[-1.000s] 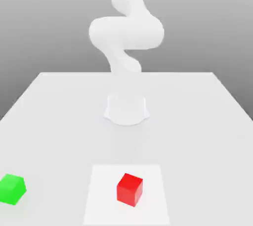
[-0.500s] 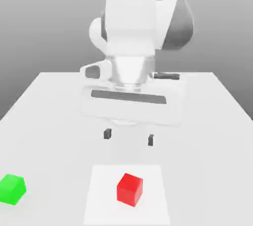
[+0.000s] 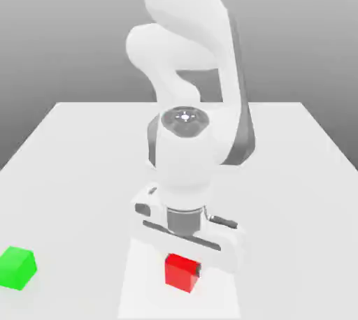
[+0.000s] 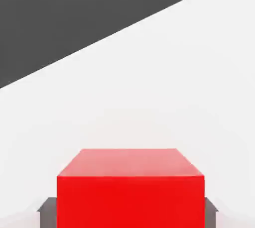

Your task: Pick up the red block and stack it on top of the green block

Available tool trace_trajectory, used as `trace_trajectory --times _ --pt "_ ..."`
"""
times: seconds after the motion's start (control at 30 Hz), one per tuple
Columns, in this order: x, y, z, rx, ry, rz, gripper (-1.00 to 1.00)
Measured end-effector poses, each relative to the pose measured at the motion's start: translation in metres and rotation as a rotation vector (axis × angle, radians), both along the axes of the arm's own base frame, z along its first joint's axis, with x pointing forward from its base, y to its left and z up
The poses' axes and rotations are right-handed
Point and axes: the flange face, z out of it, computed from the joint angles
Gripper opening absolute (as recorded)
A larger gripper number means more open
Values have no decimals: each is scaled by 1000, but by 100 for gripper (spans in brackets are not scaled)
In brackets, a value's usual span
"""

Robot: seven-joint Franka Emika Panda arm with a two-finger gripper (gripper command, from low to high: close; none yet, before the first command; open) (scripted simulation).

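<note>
So yeah, the gripper (image 4: 130, 217) is down over the red block (image 4: 130, 202) and has it pinched, one dark fingertip (image 4: 48, 214) pressed against each of two opposite faces. The block sits right between them, under the hand, and from the exterior view it's over the white patch (image 3: 143, 297) on the near part of the table (image 3: 77, 200). The green block (image 3: 17, 267) is well apart from the gripper, near the exterior view's left edge, also on the near side.
</note>
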Motion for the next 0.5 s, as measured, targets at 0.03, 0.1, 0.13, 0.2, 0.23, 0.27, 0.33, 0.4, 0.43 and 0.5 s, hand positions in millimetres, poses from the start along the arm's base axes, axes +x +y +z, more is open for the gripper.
trace_trajectory --times 0.03,0.1,0.13,0.2,0.23,0.27,0.33,0.4,0.43,0.5 --pt "0 0 -3 0 0 0 -100" --pt "1 0 9 0 1 -1 -100" --pt "1 0 18 0 1 -1 -100" --pt "1 0 39 0 1 -1 -100" --pt "1 0 50 0 1 0 -100" --pt "3 -9 58 0 1 -16 -100" --pt "13 -54 67 2 3 -96 -100" --pt "19 -105 74 4 4 -182 -100" --pt "20 -130 77 4 4 -223 -100" --pt "16 -180 83 5 4 -301 -100"
